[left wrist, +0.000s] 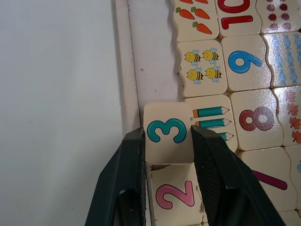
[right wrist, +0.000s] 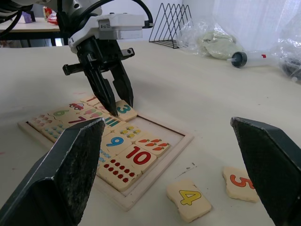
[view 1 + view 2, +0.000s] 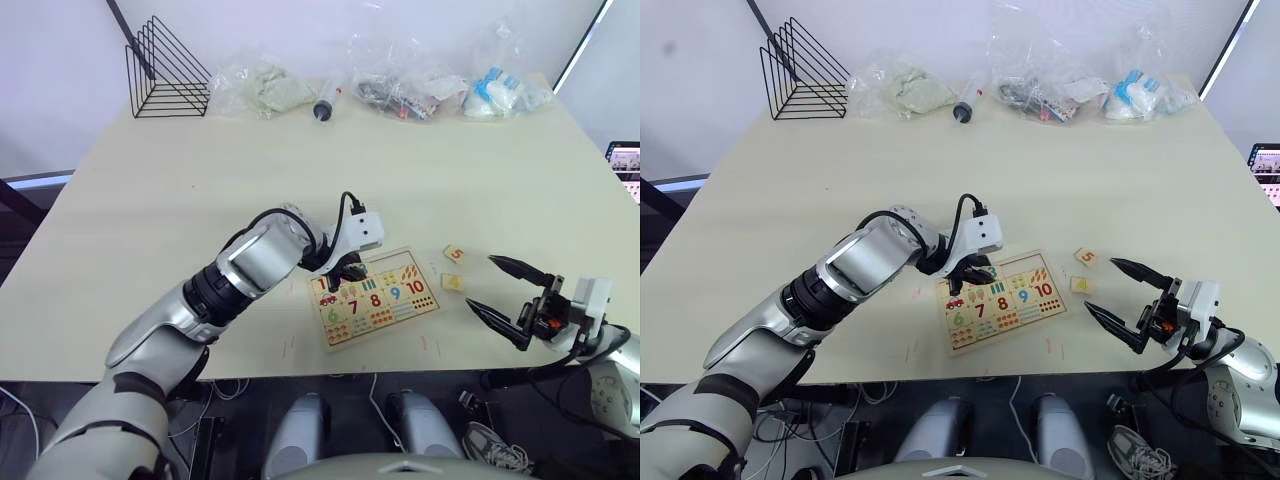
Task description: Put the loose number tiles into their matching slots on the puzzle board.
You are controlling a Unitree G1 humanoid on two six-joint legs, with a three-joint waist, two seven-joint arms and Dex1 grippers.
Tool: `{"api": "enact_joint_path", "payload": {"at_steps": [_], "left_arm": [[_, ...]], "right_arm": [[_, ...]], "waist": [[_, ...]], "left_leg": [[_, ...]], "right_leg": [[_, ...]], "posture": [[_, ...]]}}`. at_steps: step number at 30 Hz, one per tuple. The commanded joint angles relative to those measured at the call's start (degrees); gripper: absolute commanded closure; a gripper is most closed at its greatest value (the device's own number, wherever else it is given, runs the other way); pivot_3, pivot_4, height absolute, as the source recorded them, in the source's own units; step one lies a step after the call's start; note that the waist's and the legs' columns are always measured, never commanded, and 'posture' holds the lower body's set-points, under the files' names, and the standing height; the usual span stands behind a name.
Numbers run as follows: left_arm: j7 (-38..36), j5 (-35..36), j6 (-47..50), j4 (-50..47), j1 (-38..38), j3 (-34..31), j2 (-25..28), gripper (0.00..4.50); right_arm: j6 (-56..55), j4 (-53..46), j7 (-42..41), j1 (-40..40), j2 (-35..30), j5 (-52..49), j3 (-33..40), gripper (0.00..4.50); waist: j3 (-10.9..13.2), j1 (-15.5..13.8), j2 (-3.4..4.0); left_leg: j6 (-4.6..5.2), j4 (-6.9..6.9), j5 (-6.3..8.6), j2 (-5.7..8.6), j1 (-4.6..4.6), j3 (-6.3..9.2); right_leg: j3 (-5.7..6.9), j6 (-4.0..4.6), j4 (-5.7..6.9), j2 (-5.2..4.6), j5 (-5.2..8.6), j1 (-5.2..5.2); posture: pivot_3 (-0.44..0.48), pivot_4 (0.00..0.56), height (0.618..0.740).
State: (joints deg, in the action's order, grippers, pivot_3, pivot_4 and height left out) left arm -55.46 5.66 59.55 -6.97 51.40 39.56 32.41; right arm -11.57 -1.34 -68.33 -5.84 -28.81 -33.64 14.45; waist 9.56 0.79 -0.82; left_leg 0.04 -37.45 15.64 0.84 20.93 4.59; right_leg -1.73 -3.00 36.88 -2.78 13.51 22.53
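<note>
Over the puzzle board [image 3: 385,300], the left tool [image 1: 168,155] stands point-down with its two black fingers clamped on either side of the tile numbered 3 [image 1: 166,136]. That tile sits in the row of slots along the board's far long edge, directly beside the tile numbered 2 [image 1: 174,195], which lies seated in the neighbouring slot. On the other side of the 3, the remaining stretch of the slot row [image 1: 153,52] is bare wood. Alongside the row lie the picture pieces, pencils [image 1: 211,120] and bees [image 1: 201,63], with the numerals 8 [image 1: 256,118], 9 [image 1: 243,61] and 10 [image 1: 235,12] beyond them.

The right tool [image 3: 505,293] hovers above the bench [image 3: 250,180] off the board's right end, its fingers spread wide apart and gripping nothing. Between it and the board two loose tiles rest flat on the bench: the tile numbered 4 [image 2: 189,199], nearer the board, and the tile numbered 5 [image 2: 241,182], just beyond it; the two are near each other but apart.

Along the bench's far edge stand a black wire rack [image 3: 165,75], several clear plastic bags [image 3: 400,85] with contents, and a syringe [image 3: 326,102].
</note>
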Motion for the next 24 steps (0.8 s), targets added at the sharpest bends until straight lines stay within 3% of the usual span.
{"api": "enact_joint_path", "payload": {"at_steps": [1, 7, 11, 14, 15, 24], "left_arm": [[-0.83, -0.73, -1.04, -0.73, 0.39, 0.55, 0.29, 3.58], [-1.20, -0.98, -1.24, -1.01, 0.07, 0.42, 0.47, 3.58], [-1.17, -1.11, -1.46, -1.38, 0.01, 0.24, 0.44, 1.68], [-1.20, -1.17, -1.62, -2.03, 0.11, -0.07, 0.56, 0.77], [-1.18, -1.32, -1.85, -2.10, 0.14, -0.06, 0.64, 0.14], [-2.74, 0.78, -1.65, -2.53, 2.07, -4.26, 1.62, 0.05]], "right_arm": [[-0.80, -1.23, 0.03, 0.13, -0.41, -0.44, 0.80, 0.00], [-0.99, -0.92, -0.10, 0.27, -0.37, -0.32, 0.76, 0.00], [-1.37, -0.74, 0.05, 0.36, -0.26, -0.01, 0.80, 0.00], [-1.48, -0.61, 0.00, 0.38, -0.35, 0.06, 0.95, 0.00], [-1.49, -0.55, -0.03, 0.39, -0.38, 0.07, 0.98, 0.00], [-1.57, -0.29, -0.14, 0.38, -0.29, 0.17, 0.89, 0.00]], "waist": [[0.00, 0.00, 0.00], [0.00, 0.01, 0.00], [0.00, 0.01, 0.00], [0.00, 0.01, 0.00], [0.00, 0.01, 0.00], [0.00, 0.03, 0.00]], "left_leg": [[0.00, 0.00, 0.00, 0.00, 0.00, 0.00], [0.00, 0.00, 0.00, 0.00, 0.00, 0.00], [0.00, 0.00, 0.00, 0.00, 0.00, 0.00], [0.00, 0.00, 0.00, 0.00, 0.00, 0.00], [0.00, 0.00, 0.00, 0.00, 0.00, 0.00], [0.00, 0.00, 0.00, 0.00, 0.00, 0.00]], "right_leg": [[0.00, 0.00, 0.00, 0.00, 0.00, 0.00], [0.00, 0.00, 0.00, 0.00, 0.00, 0.00], [0.00, 0.00, 0.00, 0.00, 0.00, 0.00], [0.00, 0.00, 0.00, 0.00, 0.00, 0.00], [0.00, 0.00, 0.00, 0.00, 0.00, 0.00], [0.00, 0.00, 0.00, 0.00, 0.00, 0.00]], "posture": [[0.000, 0.150, 0.740], [0.000, 0.150, 0.740], [0.000, 0.150, 0.740], [0.000, 0.150, 0.740], [0.000, 0.150, 0.740], [0.000, 0.150, 0.740]]}}
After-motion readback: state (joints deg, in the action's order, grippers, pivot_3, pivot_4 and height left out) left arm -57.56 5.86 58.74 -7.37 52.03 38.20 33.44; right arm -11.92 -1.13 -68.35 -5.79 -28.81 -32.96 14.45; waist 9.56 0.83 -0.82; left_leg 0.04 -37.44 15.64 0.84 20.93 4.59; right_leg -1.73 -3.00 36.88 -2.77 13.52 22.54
